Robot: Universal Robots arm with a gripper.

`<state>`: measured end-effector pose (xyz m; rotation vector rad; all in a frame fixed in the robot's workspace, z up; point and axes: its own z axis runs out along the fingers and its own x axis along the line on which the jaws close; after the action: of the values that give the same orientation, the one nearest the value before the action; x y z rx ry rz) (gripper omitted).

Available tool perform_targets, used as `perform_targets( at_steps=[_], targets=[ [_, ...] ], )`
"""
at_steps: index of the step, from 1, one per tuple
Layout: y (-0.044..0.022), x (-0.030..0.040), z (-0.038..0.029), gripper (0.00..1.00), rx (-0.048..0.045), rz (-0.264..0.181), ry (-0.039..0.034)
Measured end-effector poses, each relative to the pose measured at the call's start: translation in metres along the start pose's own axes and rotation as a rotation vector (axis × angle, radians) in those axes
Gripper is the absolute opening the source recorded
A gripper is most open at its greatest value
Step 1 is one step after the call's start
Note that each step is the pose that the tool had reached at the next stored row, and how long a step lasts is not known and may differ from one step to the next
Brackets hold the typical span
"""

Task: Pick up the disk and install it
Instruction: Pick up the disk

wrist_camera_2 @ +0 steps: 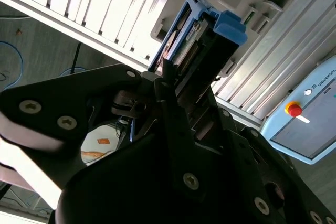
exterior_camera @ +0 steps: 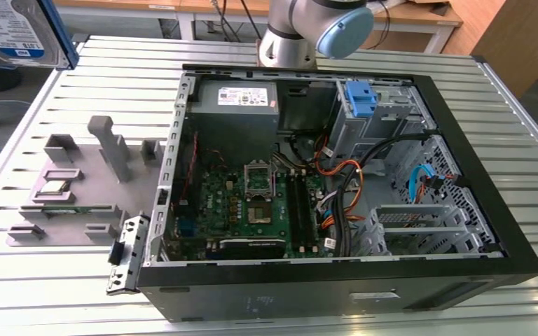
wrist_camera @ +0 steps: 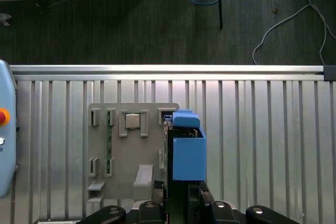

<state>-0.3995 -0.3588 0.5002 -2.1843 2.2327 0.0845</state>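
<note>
Slatted metal table [exterior_camera: 64,294] carries an open computer case [exterior_camera: 344,297] and a grey parts fixture [exterior_camera: 82,210]; the gripper [wrist_camera: 181,195] clamps the disk [wrist_camera: 188,156], held up off the table.

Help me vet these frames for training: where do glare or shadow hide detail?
Exterior view: the table glares off its slats, while inside the computer case it is shaded. First wrist view: the disk held in the tool is evenly lit; the floor is dark. Second wrist view: slats wash out to white, and the tool's black body reads almost as a silhouette.
</note>
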Motion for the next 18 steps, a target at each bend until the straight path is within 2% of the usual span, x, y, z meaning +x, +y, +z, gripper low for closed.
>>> perform_targets(
  at_steps=[4,11,18],
  targets=[
    [-0.0002,0.0,-0.0002,0.35,-0.0001,0.0,0.0],
    [-0.0069,-0.0002,-0.0004,0.35,-0.0002,0.0,0.0001],
    [-0.0071,-0.0002,-0.0004,0.35,-0.0002,0.0,0.0001]
  ],
)
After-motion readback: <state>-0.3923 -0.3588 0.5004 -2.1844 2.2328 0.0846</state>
